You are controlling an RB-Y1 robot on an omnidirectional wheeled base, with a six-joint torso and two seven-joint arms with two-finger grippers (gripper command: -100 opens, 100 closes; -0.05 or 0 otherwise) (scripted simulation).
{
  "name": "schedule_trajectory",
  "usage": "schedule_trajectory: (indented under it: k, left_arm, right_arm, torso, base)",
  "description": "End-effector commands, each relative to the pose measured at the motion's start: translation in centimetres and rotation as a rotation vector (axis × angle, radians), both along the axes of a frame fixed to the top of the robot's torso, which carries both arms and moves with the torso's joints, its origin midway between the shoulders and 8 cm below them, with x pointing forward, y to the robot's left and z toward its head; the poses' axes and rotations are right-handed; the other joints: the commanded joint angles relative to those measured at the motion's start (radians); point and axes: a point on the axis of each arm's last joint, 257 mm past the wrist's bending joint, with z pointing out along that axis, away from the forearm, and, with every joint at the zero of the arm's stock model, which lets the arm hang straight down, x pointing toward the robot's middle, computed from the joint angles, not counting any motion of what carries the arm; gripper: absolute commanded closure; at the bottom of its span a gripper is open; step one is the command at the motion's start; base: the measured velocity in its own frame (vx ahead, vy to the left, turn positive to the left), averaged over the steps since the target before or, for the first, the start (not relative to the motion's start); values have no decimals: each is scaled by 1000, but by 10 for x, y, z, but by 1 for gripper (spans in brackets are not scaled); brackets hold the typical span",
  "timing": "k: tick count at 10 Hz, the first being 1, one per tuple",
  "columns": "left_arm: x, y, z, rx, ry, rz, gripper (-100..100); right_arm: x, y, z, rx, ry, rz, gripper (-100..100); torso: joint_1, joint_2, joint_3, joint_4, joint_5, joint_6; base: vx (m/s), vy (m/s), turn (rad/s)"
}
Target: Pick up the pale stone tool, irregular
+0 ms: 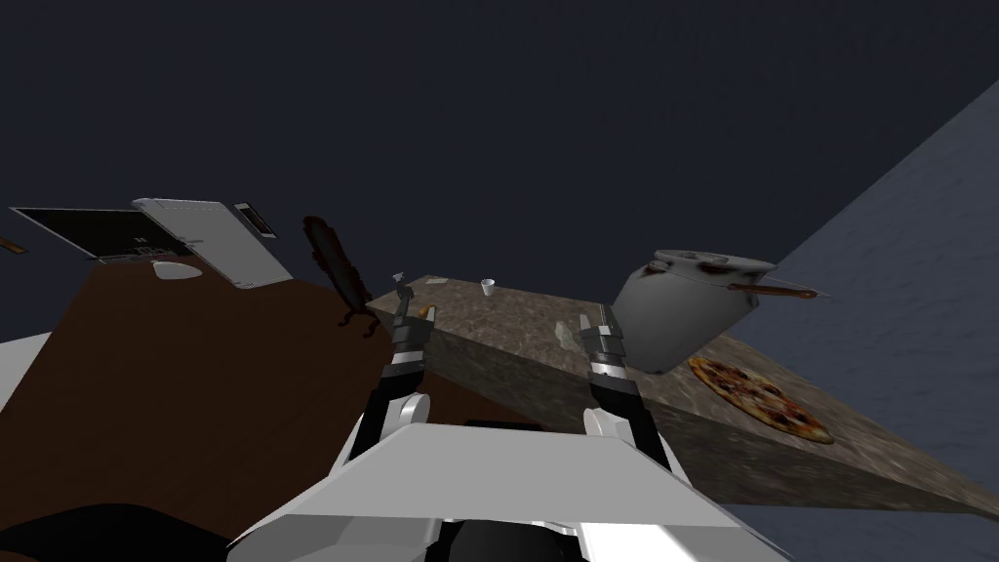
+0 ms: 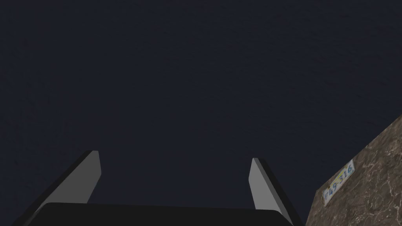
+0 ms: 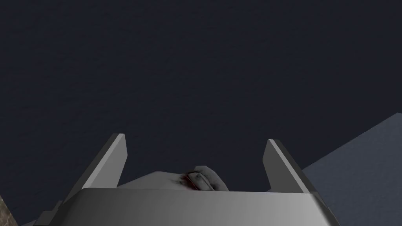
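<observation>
Counter [image 1: 507,327], mid-frame: 1 pale stone tool [image 1: 564,334], 1 cup [image 1: 487,287], 1 pot [image 1: 683,310], 1 pizza [image 1: 761,398]. Fingers apart on left gripper [image 2: 174,154] and right gripper [image 3: 195,137].

You have open table [image 1: 488,314] in the middle. A big grey pot [image 1: 683,312] stands close beside your right jaws, a pizza [image 1: 761,395] next to it, and a small white cup [image 1: 487,287] at the far edge.
</observation>
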Motion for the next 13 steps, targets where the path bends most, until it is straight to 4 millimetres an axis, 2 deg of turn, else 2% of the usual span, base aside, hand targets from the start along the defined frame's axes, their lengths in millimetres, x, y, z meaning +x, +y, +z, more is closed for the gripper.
schedule_trajectory:
  k: [1,4,7,8,10,11,13]
  left_arm:
    - [0,0,0,0,0,0,0]
    - [0,0,0,0,0,0,0]
    - [0,0,0,0,0,0,0]
    - [0,0,0,0,0,0,0]
    - [0,0,0,0,0,0,0]
    - [0,0,0,0,0,0,0]
    - [0,0,0,0,0,0,0]
  right_arm:
    - [1,2,-9,-35,26,14,-100]
    - [2,7,-44,-128,116,46,-100]
    - [-4,8,-100,-242,253,79,-100]
    - [-4,8,-101,-255,256,86,-100]
    - [-15,5,-147,-339,364,110,-100]
    - [-16,4,-149,-352,370,116,-100]
    - [-36,-3,-200,-447,493,146,-100]
  torso:
    - [0,0,0,0,0,0]
    - [2,0,0,0,0,0]
    - [2,-1,-1,0,0,0]
    - [2,-1,-1,0,0,0]
    - [2,0,0,0,0,0]
    - [2,0,0,0,0,0]
    - [2,0,0,0,0,0]
  base:
    - [4,10,15]
    - [4,29,35]
    - [13,38,59]
    - [7,33,17]
    - [5,38,72]
    - [4,34,35]
    - [9,41,82]
